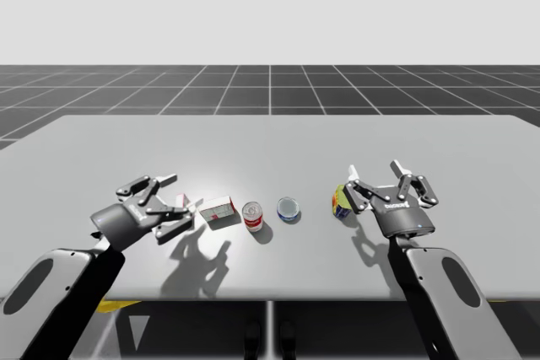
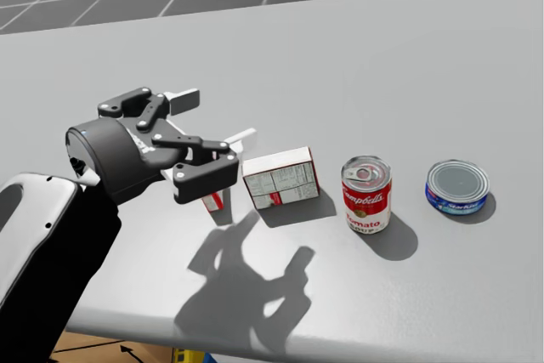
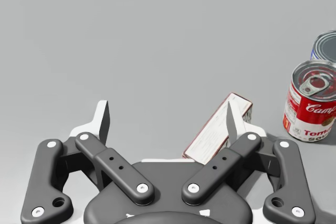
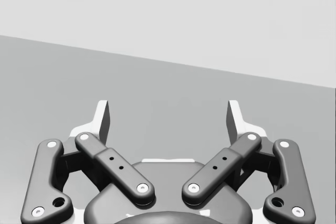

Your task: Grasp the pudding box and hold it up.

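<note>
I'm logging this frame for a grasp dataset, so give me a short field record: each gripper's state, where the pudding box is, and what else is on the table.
task object: pudding box, on the table, not lifted
left gripper: jaws open, box just ahead by one finger, not gripped
right gripper: jaws open, nothing between them
beside box: red can, upright, then flat blue can
near right gripper: multicoloured can, details unclear
</note>
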Controlling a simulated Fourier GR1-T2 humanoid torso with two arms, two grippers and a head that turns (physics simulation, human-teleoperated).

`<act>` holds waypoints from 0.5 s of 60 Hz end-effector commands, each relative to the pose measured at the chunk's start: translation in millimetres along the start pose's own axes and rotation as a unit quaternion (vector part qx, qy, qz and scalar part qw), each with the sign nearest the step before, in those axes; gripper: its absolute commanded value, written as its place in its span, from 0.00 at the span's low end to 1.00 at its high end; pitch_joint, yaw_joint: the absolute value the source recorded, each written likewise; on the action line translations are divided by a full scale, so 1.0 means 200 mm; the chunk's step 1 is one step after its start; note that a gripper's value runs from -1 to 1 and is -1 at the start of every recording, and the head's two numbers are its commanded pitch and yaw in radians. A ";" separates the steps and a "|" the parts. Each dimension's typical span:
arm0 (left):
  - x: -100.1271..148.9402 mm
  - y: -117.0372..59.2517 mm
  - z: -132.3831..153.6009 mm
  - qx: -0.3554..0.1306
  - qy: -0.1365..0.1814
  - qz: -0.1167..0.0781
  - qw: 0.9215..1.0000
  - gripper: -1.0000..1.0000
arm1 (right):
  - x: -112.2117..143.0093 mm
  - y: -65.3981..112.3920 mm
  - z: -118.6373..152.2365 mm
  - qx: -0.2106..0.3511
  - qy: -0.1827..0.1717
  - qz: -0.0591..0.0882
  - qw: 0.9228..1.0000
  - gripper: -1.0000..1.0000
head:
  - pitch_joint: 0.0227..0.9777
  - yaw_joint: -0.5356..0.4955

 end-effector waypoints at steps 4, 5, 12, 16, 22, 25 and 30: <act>-0.05 -0.02 -0.09 -0.078 0.052 -0.009 0.996 0.00 | 0.00 0.00 0.00 -0.001 -0.001 0.003 1.000 0.00 | 0.82 0.79; -0.05 -0.02 -0.10 -0.081 0.057 -0.010 0.995 0.00 | 0.00 0.00 0.00 -0.001 -0.001 0.004 1.000 0.00 | 0.82 0.79; -0.08 -0.03 -0.15 -0.089 0.069 -0.014 0.994 0.00 | 0.00 0.00 0.00 -0.004 -0.003 0.010 1.000 0.00 | 0.81 0.79; -0.10 -0.04 -0.18 -0.101 0.076 -0.009 0.992 0.00 | 0.00 0.00 0.00 -0.005 -0.005 0.016 1.000 0.00 | 0.81 0.79; -0.12 -0.05 -0.22 -0.110 0.088 -0.008 0.990 0.00 | 0.00 -0.01 0.00 -0.007 -0.006 0.017 1.000 0.00 | 0.81 0.79; -0.14 -0.04 -0.25 -0.114 0.094 -0.007 0.989 0.00 | 0.00 -0.01 0.00 -0.007 -0.006 0.016 1.000 0.00 | 0.81 0.79; -0.15 -0.04 -0.28 -0.117 0.100 -0.004 0.988 0.00 | 0.00 -0.01 0.00 -0.008 -0.006 0.015 1.000 0.00 | 0.81 0.79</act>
